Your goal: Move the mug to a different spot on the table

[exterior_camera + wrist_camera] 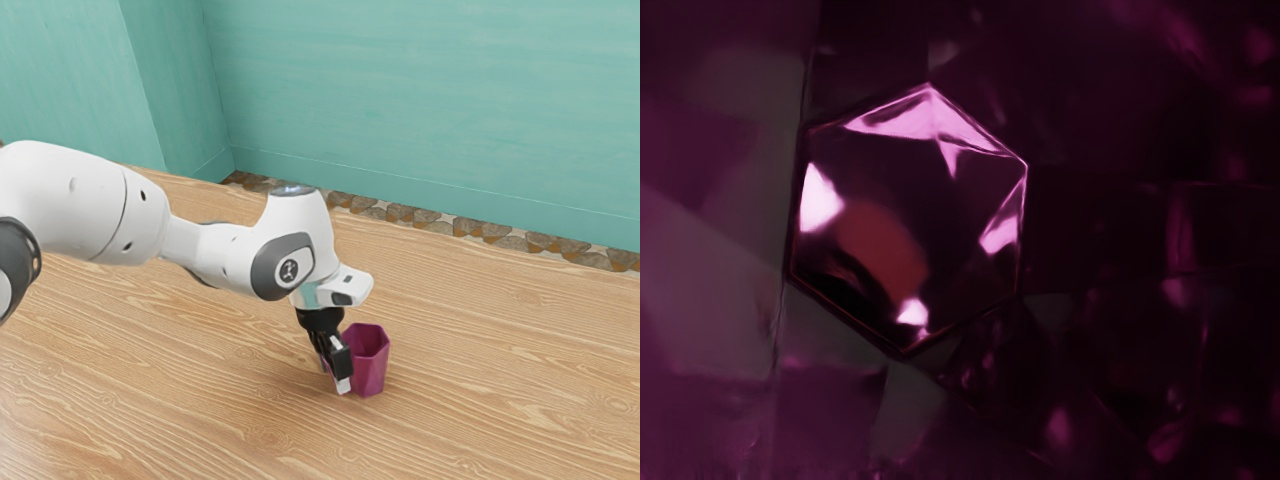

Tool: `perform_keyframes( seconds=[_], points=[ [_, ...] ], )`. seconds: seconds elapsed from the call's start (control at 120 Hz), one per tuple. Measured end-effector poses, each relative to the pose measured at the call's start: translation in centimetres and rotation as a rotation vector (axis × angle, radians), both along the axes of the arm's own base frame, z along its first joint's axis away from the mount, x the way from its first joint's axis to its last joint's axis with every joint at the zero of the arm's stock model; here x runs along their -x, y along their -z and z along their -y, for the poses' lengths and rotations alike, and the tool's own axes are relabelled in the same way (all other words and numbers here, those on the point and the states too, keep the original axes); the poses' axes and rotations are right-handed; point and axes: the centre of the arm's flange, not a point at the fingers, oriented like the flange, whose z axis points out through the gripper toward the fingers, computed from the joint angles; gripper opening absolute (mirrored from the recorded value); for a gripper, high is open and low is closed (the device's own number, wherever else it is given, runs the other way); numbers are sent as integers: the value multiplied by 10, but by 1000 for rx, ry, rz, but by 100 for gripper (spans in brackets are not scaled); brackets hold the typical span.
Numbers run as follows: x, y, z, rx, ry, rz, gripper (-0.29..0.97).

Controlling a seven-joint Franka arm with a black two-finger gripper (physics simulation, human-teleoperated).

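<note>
Gripper [338, 372] low at centre frame, against the left wall of the upright magenta hexagonal mug [371, 358] on the wooden table [500, 400]. Wrist camera looks straight into the mug. I cannot tell whether the hand has hold of it.

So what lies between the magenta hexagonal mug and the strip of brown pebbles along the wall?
Only bare wood-grain tabletop, seen in the exterior view, between the magenta hexagonal mug and the brown pebble strip.

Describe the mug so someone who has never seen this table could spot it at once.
Start at the wooden table, then follow the white arm down to its black end effector. The mug stands upright right at its tip. Its glossy magenta colour and six flat sides set it apart from the wood and the arm.
</note>
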Motion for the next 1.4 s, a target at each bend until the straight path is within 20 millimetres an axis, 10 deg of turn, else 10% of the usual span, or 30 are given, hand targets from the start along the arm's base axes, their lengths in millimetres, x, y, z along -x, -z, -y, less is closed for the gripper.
perform_keyframes(
  seconds=[0.85, 1.4],
  points=[
    [-4, -26, -14, 43, -3, 291, 15],
    [64, -60, -117, -9, -149, 419, 11]
  ],
)
